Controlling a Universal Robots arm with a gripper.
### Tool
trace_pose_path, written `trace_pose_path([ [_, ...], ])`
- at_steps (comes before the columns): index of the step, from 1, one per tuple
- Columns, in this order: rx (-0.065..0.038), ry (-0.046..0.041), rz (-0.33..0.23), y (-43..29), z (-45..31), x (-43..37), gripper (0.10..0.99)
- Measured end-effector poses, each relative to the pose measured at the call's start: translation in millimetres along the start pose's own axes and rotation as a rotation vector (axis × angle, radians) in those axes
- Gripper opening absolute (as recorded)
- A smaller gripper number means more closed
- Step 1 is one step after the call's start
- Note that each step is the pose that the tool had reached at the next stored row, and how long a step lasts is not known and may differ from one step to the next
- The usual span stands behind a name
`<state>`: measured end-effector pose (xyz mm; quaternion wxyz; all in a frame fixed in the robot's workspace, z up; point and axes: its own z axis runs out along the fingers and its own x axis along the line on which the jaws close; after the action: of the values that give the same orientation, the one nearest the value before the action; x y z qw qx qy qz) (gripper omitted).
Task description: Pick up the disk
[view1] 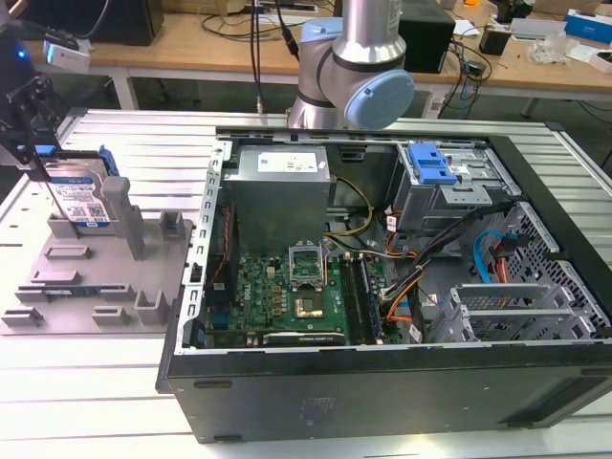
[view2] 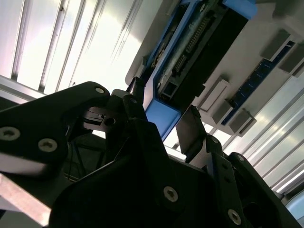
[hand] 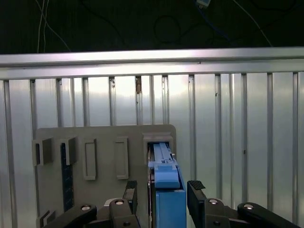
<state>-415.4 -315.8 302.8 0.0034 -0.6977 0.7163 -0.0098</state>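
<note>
Disk (view1: 81, 196) on edge in fixture (view1: 91, 287), bracketed but not yet gripped.
Stands upright in a slot at the exterior view's left, beside the case (view1: 382, 392); shows silver body, white-and-blue label, blue frame. Sits between the spread fingers (hand: 195, 189) of the gripper (hand: 164, 187), gaps visible either side, so released rather than clamped. Approach apparently done; closing and lifting not yet.
</note>
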Motion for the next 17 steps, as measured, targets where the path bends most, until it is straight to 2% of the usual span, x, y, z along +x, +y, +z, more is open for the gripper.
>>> trace_pose_path([
  [4,0.000,0.0000,0.000,0.3,1.5,0.0,0.529],
  [5,0.000,0.0000,0.000,0.3,1.6,0.0,0.463],
  [6,0.000,0.0000,0.000,0.3,1.8,0.0,0.463],
  [7,0.000,0.0000,0.000,0.3,2.0,0.0,0.392],
  [17,0.000,0.0000,0.000,0.3,2.5,0.0,0.380],
])
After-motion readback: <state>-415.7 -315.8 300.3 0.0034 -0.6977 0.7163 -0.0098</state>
